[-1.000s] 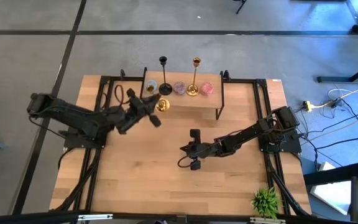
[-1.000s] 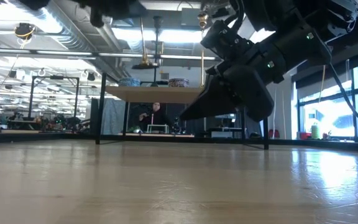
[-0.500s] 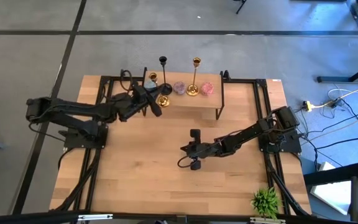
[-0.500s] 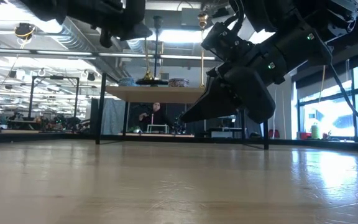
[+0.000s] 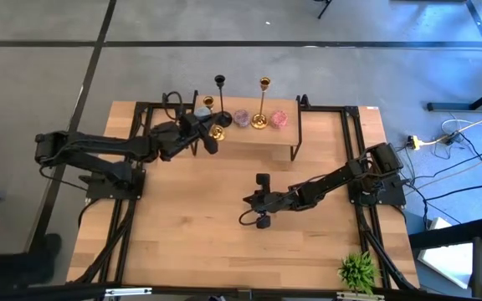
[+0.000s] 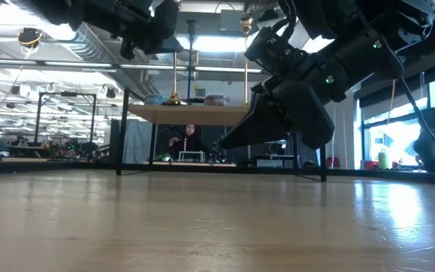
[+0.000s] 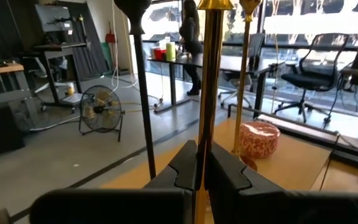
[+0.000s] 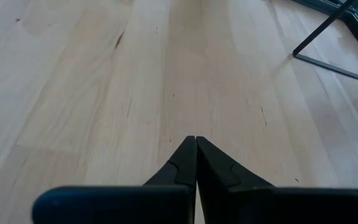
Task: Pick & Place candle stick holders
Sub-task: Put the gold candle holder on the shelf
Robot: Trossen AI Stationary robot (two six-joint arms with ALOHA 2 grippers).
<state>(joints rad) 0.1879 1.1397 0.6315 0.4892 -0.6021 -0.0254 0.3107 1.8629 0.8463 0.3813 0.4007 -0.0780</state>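
Observation:
My left gripper (image 5: 204,136) is shut on a gold candle stick holder (image 5: 213,125) over the left end of the raised wooden shelf (image 5: 287,134). In the low view the holder's round base (image 6: 172,99) is level with the shelf top; whether it rests there I cannot tell. A black holder (image 5: 221,100) and a second gold holder (image 5: 262,104) stand upright on the shelf by their bases. My right gripper (image 5: 258,211) is shut and empty, hovering over the middle of the table. My left gripper pinches the gold holder's thin stem (image 7: 207,124) between its two fingers (image 7: 185,168), around the stem's middle or a little above. The fingers come level from the table's left and near side and lie across the stem. The holder stays upright, its cup (image 7: 214,4) above the fingers.
Small bowls stand on the shelf: a blue one (image 5: 202,114), a purple one (image 5: 241,118) and a pink one (image 5: 279,119). A green plant (image 5: 357,270) stands at the table's near right corner. The wooden table (image 5: 191,234) lies bare around the right gripper.
My left gripper has carried the gold holder toward the table's far edge, over the shelf's left end, and then down until the base is level with the shelf top. The holder has stayed upright. It stays shut on the stem.

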